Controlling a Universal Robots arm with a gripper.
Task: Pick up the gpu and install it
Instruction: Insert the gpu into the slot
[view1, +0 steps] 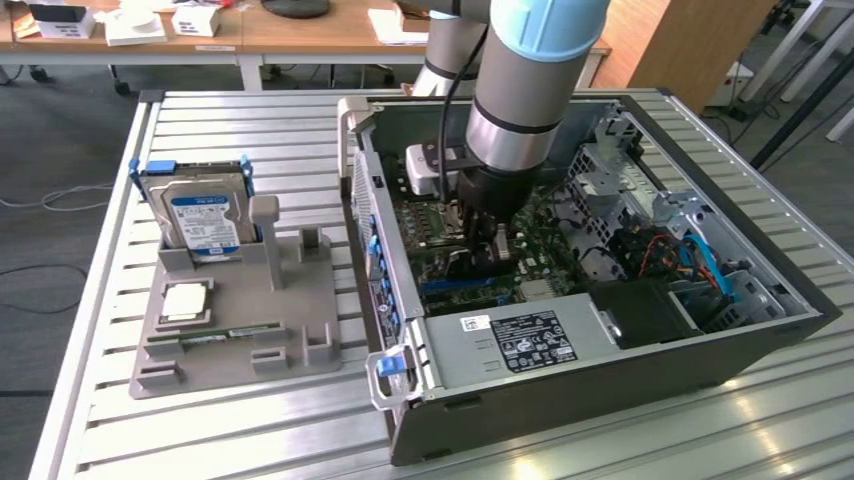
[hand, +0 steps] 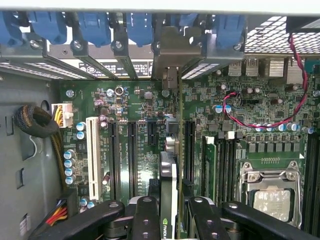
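Workshop surroundings frame the scene: wooden desks with small boxes stand at the far side, and a slatted aluminium table (view1: 240, 420) carries the work. On it, toward the exterior view's left, a grey plastic parts fixture (view1: 234, 310) holds an upright silver hard drive with a blue label (view1: 203, 218), a square processor chip (view1: 184, 300) and a slim green RAM stick (view1: 214, 338). Beside the fixture, toward the exterior view's right, an open dark-grey computer case (view1: 587, 400) lies on its side with its green motherboard (hand: 150, 100) facing up. The silver-and-blue robot arm (view1: 527, 80) reaches straight down into the case. Its black two-finger gripper (hand: 170, 212) stands partly open and is closed on the thin black GPU card with a brownish board edge (hand: 172, 165), held edge-on between the fingers (hand: 146, 215). The card's long axis runs directly away from the gripper toward the metal rear bracket bay with blue retaining clips (hand: 170, 45), parallel to the row of black expansion slots (hand: 132, 150). The card's lower edge appears aligned over the slot directly beneath the gripper; whether it is seated cannot be determined. A tall white slot (hand: 92, 155) and the silver processor socket (hand: 270, 190) flank this row on opposite sides.
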